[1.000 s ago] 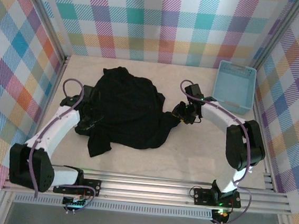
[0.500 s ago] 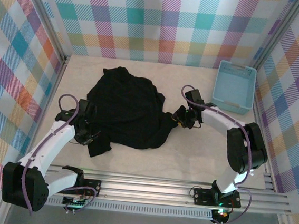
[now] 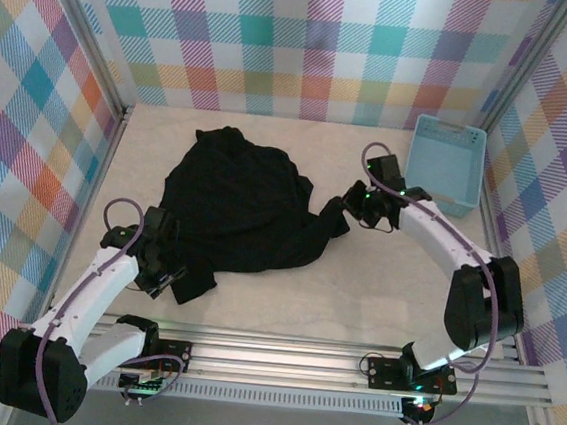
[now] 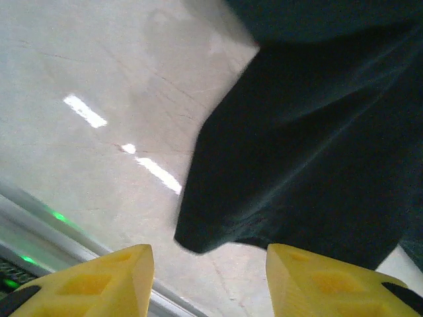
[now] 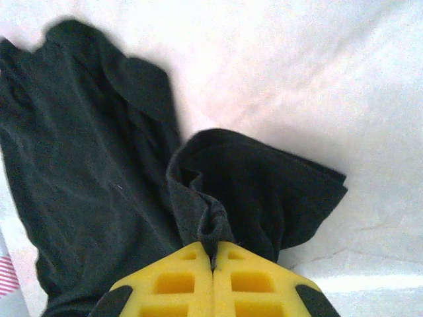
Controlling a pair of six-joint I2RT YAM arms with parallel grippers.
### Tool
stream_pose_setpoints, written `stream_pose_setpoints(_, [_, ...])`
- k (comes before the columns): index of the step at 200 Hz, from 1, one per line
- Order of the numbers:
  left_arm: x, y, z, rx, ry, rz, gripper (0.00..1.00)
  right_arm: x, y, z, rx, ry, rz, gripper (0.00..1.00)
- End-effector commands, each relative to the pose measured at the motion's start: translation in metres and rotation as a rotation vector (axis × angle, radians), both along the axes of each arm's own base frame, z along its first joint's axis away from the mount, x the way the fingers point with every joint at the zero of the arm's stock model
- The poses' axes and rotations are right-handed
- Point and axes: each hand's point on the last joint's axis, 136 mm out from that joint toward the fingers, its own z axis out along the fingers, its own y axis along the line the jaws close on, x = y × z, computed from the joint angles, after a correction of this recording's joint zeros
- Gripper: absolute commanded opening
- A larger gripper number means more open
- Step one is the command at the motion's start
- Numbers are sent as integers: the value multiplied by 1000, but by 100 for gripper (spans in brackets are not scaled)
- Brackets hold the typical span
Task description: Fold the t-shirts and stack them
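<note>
A black t-shirt [image 3: 239,203] lies crumpled in the middle of the table. My right gripper [image 3: 353,203] is at its right edge, shut on a pinched fold of the cloth [image 5: 215,228]; the yellow fingertips of the gripper [image 5: 213,249] meet with cloth between them, and the rest of the t-shirt [image 5: 86,172] trails off to the left. My left gripper [image 3: 162,276] is at the shirt's near-left corner. In the left wrist view that gripper [image 4: 206,259] stands open over bare table, and the corner of the t-shirt [image 4: 310,165] lies just beyond its fingertips, untouched.
A light-blue plastic basket [image 3: 446,165] stands at the back right, close behind my right arm. Plaid walls close in the table on three sides. A metal rail [image 3: 280,358] runs along the near edge, close below my left gripper.
My right gripper has shut on the shirt's right edge and drawn it a little right and back. My left gripper has opened and moved back toward the near edge, clear of the cloth.
</note>
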Motion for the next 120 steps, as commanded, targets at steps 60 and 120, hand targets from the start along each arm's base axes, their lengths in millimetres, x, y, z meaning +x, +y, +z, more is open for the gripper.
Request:
stream_pose_setpoints(60, [-12, -49, -53, -89, 90, 0, 43, -4, -18, 24, -32, -32, 22, 0])
stream_pose_setpoints(120, [-16, -65, -43, 24, 91, -52, 49, 13, -28, 29, -55, -34, 31, 0])
